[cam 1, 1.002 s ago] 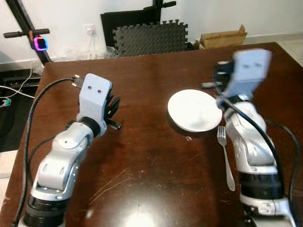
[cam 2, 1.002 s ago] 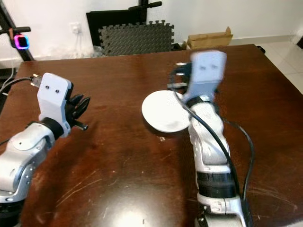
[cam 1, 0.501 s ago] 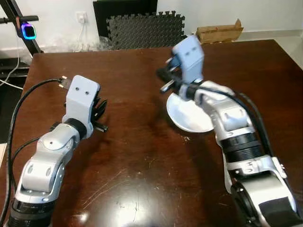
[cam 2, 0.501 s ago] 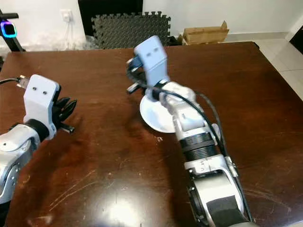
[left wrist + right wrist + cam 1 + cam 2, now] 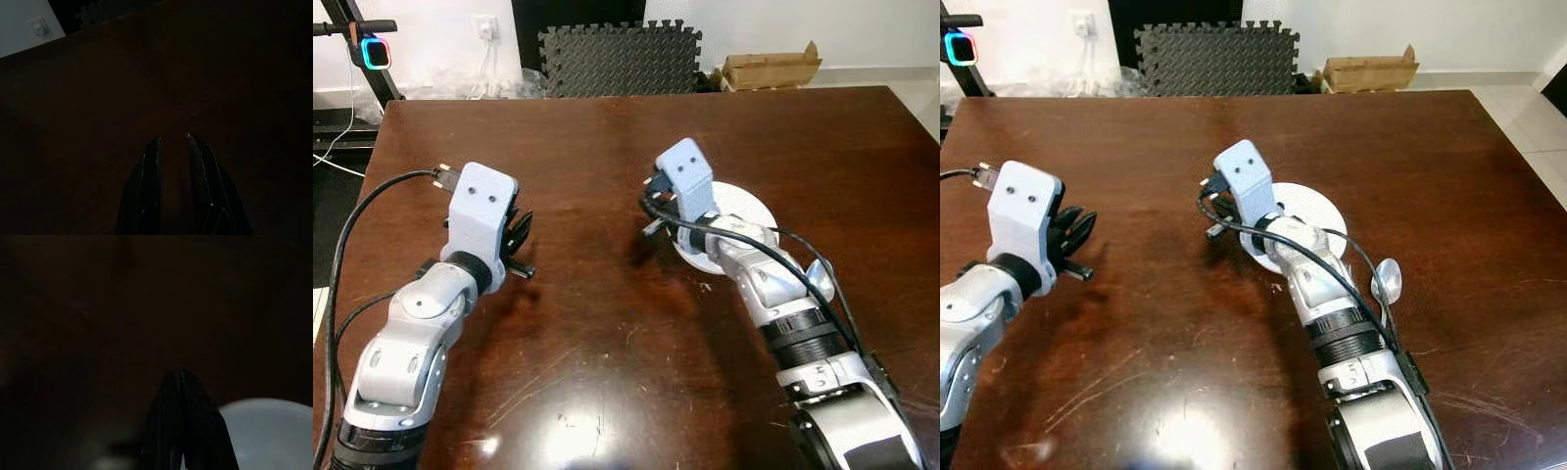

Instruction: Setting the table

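Observation:
A white plate (image 5: pixel 745 207) lies on the dark wooden table (image 5: pixel 607 137), right of centre. My right arm reaches across its near side. My right gripper (image 5: pixel 651 215) hovers low just off the plate's left rim, and in the right wrist view its fingers (image 5: pixel 181 382) are pressed together with nothing between them, the plate (image 5: pixel 266 431) beside them. A silver utensil (image 5: pixel 1386 280) rests on the table right of the plate, partly behind my right forearm. My left gripper (image 5: pixel 522 243) hangs over bare table on the left, its fingers (image 5: pixel 152 152) a narrow gap apart and holding nothing.
Beyond the table's far edge stand a dark foam mat (image 5: pixel 619 59), a cardboard box (image 5: pixel 770 69) and a black stand (image 5: pixel 357 44) with a lit device. Bare tabletop stretches between my arms and along the front.
The camera shifted. My right arm swung down and leftward from the plate's right side, ending with its gripper low at the plate's left rim. The left arm kept its pose.

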